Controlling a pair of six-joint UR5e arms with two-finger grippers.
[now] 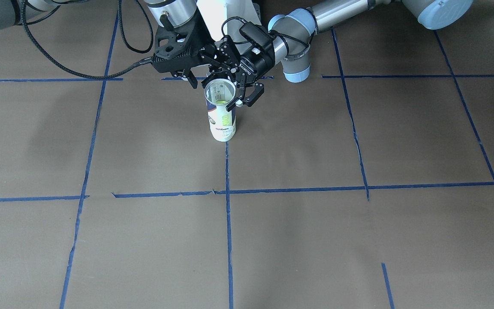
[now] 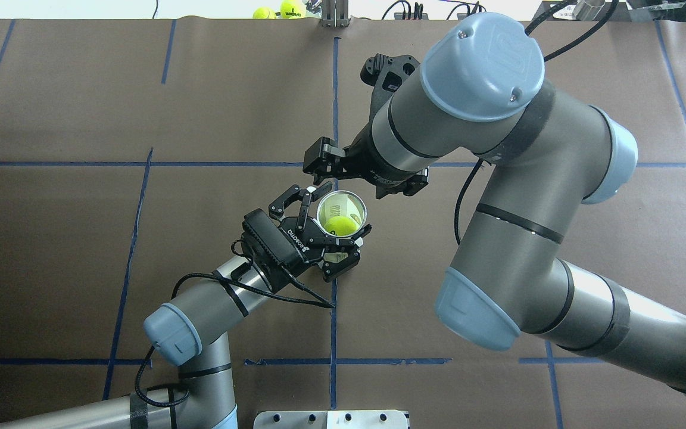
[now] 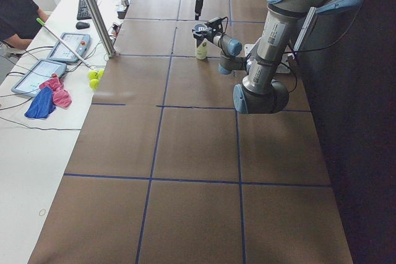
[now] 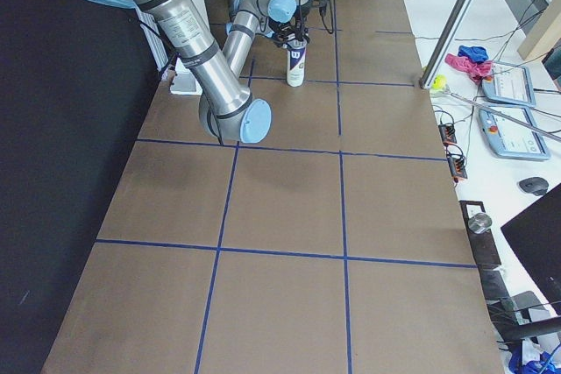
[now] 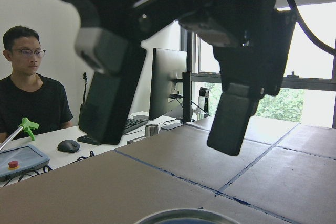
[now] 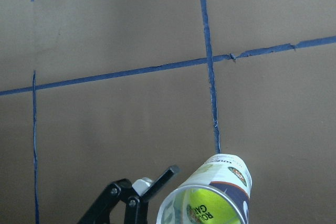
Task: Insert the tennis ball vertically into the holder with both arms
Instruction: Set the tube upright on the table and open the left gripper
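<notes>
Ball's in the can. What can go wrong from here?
1. The left gripper looks open, straddling the holder at the rim; a skewed retreat could clip it.
2. The holder stands tall, narrow and seemingly unheld, so a nudge might tip it and spill the tennis ball.

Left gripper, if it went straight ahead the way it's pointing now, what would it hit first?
Likely the holder: the left gripper points level at its rim, open fingers either side. Depth is unclear.
</notes>
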